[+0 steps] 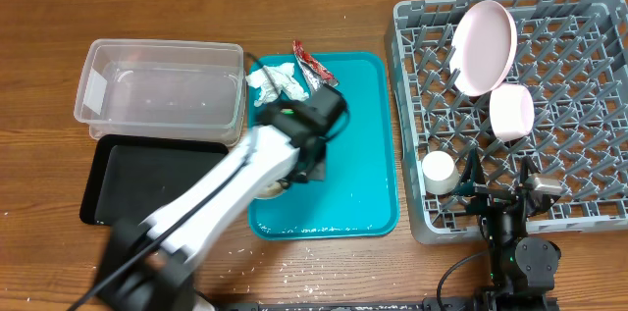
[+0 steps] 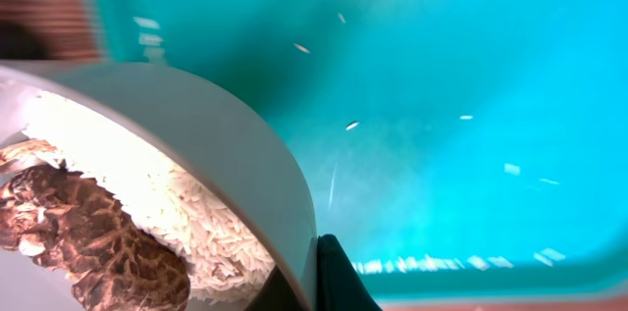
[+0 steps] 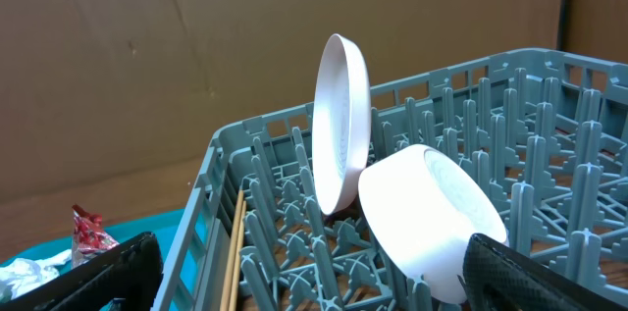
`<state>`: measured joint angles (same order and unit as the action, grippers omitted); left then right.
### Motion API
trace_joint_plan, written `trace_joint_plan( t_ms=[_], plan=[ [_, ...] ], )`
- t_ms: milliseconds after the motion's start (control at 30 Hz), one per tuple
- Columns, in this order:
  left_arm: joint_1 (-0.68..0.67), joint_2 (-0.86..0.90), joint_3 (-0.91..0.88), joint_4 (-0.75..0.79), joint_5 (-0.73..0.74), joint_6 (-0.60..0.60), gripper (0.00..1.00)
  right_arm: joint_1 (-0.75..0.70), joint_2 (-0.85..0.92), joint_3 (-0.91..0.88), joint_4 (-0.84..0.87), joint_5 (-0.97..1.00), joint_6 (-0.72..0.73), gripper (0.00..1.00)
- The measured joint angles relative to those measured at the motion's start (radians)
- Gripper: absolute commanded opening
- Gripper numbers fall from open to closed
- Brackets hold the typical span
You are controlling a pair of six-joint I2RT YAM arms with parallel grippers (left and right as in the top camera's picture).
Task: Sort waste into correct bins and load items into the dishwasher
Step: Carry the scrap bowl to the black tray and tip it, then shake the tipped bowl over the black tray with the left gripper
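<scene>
One finger of left hand (image 2: 312,280) shows outside the off-white bowl (image 2: 206,134) wall, the other is hidden, so I read it as a rim pinch. Bowl holds rice (image 2: 167,203) and a brown scrap (image 2: 88,242), over the teal tray (image 2: 471,56); it's lifted. Step, my read: dump contents onto the black tray. Carry level and slow, since a rim grip can pivot. Tip only once fully over black tray (image 1: 118,181), just beside. Right hand (image 3: 312,252) is spread, idle at the dish rack (image 3: 257,132), well apart.
</scene>
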<state>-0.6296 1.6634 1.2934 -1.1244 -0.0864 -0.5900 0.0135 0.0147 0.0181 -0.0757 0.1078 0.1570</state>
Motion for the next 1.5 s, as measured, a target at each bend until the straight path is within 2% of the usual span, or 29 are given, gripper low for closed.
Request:
trace_joint_plan(
  t_ms=[100,267,533,700,900,1067,1267,1500],
  plan=[
    [0.093,-0.137,0.009,-0.042,0.027,-0.004,0.04,0.000,0.000,0.000,0.000,0.000,-0.001,1.00],
    [0.357,-0.252,-0.031,-0.035,0.172,0.080,0.04,0.000,0.000,0.000,0.001,0.000,0.000,1.00],
    [0.864,-0.264,-0.242,0.083,0.664,0.397,0.04,0.000,0.000,0.000,0.000,0.000,0.000,1.00],
    [1.104,-0.264,-0.349,0.150,0.958,0.609,0.04,0.000,0.000,0.000,0.000,0.000,0.000,1.00],
    [1.270,-0.264,-0.479,0.166,1.243,0.833,0.04,0.000,0.000,0.000,0.000,0.000,0.000,1.00],
    [1.334,-0.250,-0.579,0.179,1.399,0.955,0.04,0.000,0.000,0.000,0.000,0.000,0.000,1.00],
    [1.414,-0.243,-0.614,0.184,1.498,1.028,0.04,0.000,0.000,0.000,0.000,0.000,0.000,1.00],
    [1.455,-0.243,-0.614,0.185,1.525,1.069,0.04,0.000,0.000,0.000,0.000,0.000,0.000,1.00]
  ],
)
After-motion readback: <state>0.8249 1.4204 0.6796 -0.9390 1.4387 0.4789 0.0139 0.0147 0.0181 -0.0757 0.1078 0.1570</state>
